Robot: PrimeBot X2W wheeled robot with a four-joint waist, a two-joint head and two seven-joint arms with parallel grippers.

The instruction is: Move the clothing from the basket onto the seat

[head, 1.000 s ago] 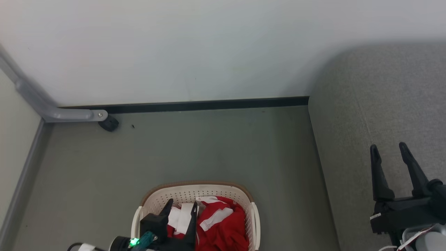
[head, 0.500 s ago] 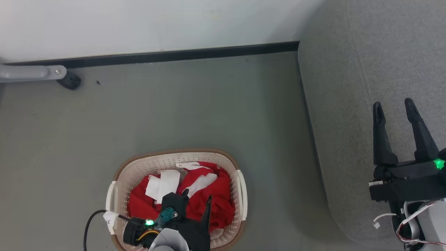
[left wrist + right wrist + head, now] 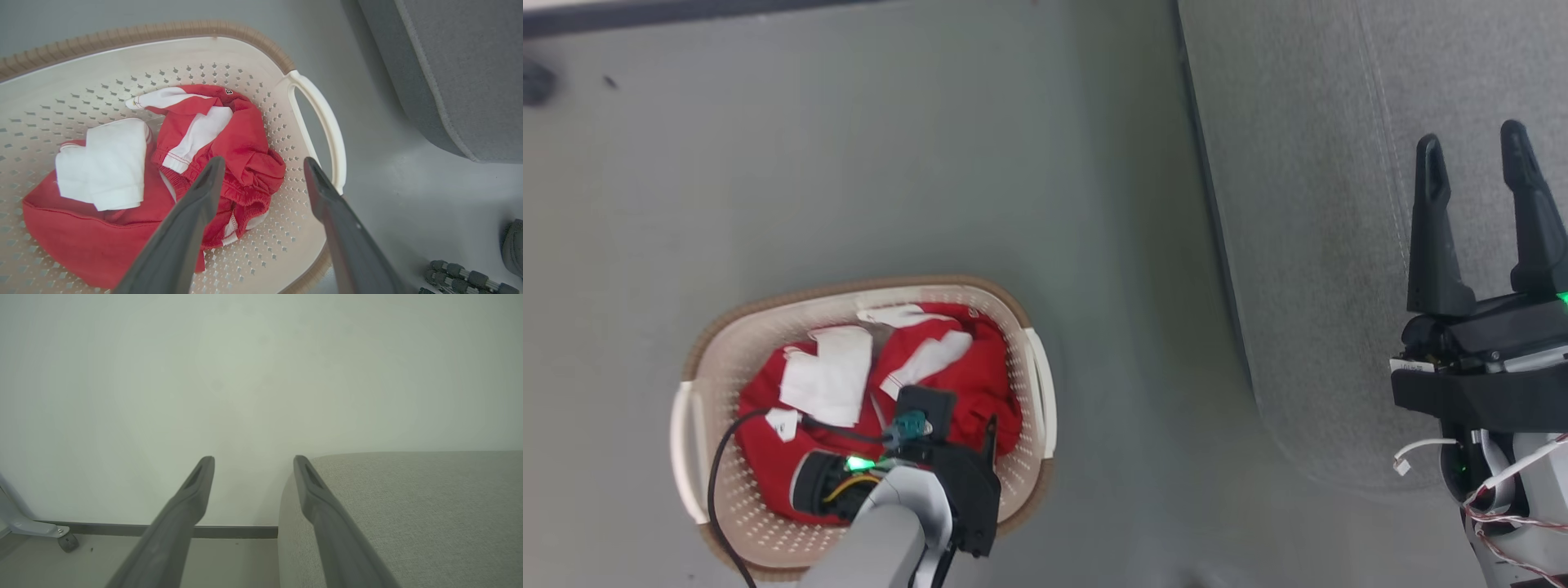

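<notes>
Left gripper (image 3: 263,163) hangs over the basket (image 3: 737,349), fingers spread wide with nothing between them, tips pointing down at the red-and-white clothing (image 3: 947,384) heaped in the basket's bottom. The basket sits on the floor (image 3: 931,163), near the seat's (image 3: 1307,204) rounded corner. Right gripper (image 3: 1472,139) — fingers apart, empty — hovers over the seat.
</notes>
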